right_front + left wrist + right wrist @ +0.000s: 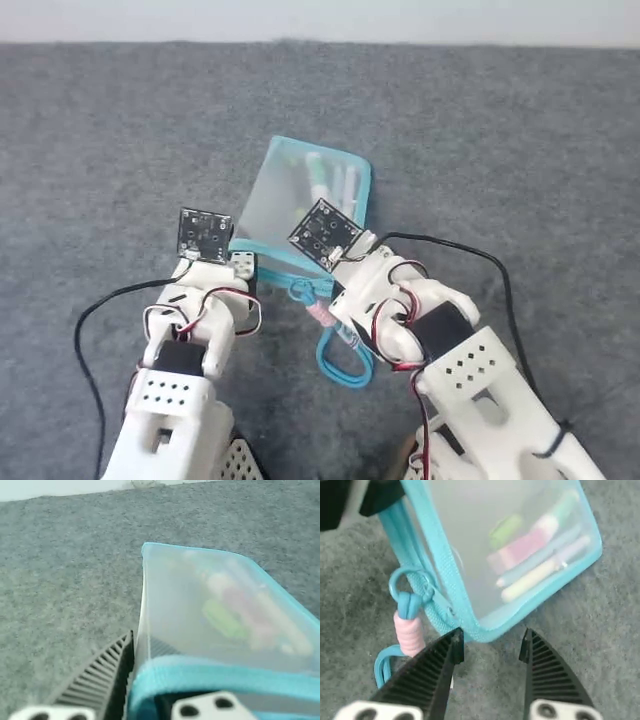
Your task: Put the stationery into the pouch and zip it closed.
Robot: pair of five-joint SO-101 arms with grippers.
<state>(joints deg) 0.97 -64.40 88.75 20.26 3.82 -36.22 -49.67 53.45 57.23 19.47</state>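
Note:
A translucent pouch (300, 195) with teal trim lies on the grey carpet, holding several pens and markers (535, 555). They appear blurred through its side in the left wrist view as stationery (240, 612). My left gripper (155, 680) is shut on the pouch's teal zipper edge (210, 675) at the near left corner, and it appears again as the left gripper (243, 264). My right gripper (492, 642) stands open just short of the pouch's other near corner (485, 630), touching nothing. The zipper pull with its pink bead (409, 630) hangs beside that corner.
A teal loop strap (345, 365) trails from the pull toward the right arm's base. Grey carpet (520, 140) spreads on all sides of the pouch. Black cables (470, 250) run along both arms.

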